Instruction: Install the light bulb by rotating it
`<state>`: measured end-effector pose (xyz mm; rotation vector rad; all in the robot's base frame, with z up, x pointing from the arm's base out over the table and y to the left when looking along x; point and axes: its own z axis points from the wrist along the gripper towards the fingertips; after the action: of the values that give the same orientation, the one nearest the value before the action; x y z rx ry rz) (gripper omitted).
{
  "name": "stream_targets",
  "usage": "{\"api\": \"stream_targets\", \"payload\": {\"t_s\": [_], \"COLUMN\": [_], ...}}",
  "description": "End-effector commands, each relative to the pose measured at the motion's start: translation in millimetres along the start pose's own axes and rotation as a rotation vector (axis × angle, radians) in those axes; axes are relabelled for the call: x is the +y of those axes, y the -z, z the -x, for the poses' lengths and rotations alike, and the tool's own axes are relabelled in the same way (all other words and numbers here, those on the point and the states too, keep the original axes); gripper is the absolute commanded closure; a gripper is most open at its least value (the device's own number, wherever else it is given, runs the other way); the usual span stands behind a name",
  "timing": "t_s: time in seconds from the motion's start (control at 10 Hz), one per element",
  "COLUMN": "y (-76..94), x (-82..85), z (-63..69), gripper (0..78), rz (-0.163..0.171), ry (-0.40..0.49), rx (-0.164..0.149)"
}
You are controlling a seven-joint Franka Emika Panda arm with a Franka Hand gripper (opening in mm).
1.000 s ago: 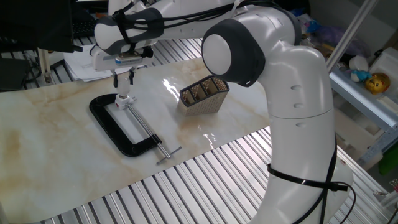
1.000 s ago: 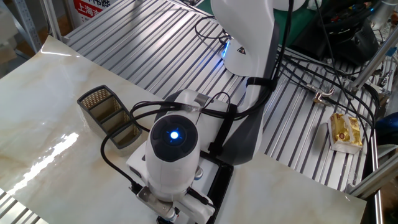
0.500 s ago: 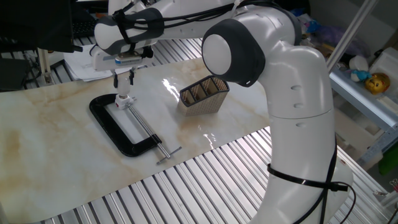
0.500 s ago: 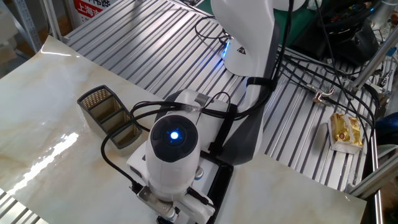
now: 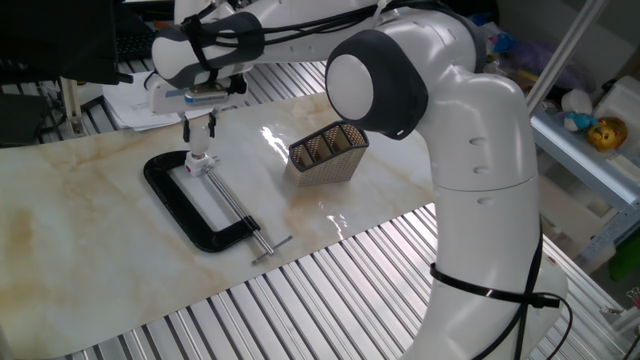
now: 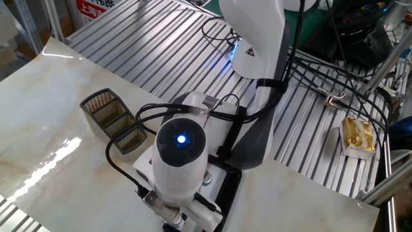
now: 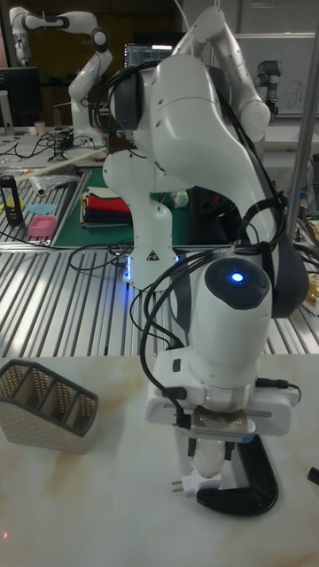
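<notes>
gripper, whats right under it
The light bulb sits between the gripper fingers, over a small white socket at the black clamp. The thread contact is covered.

White rounded arm (image 5: 470, 150), dark grey joint caps, black cables, blue wrist light.

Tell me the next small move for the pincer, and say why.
Probably keep twisting the light bulb in place. The pincer is shut on it, directly above the socket on the black clamp, so it looks mid-installation rather than finished.
</notes>
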<state>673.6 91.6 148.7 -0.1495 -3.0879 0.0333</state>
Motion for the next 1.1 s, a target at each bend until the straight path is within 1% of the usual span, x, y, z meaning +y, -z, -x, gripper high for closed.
{"api": "stream_targets", "payload": {"t_s": [0.1,0.3,0.5,0.6,0.8,1.1], "y": [-35.9,-38.6,-43.4,-44.6,-45.9,-48.3], "x": [5.0,5.0,4.1,3.8,3.2,2.9], "z": [-21.4,-22.3,-26.9,-28.8,-31.6,-33.6], "gripper": [76.4,76.4,76.4,76.4,76.4,76.4], "rz": [0.007,0.007,0.008,0.014,0.009,0.013], "ry": [-0.055,-0.073,-0.097,-0.113,-0.159,-0.213], "rx": [0.075,0.076,0.080,0.081,0.084,0.087]}}
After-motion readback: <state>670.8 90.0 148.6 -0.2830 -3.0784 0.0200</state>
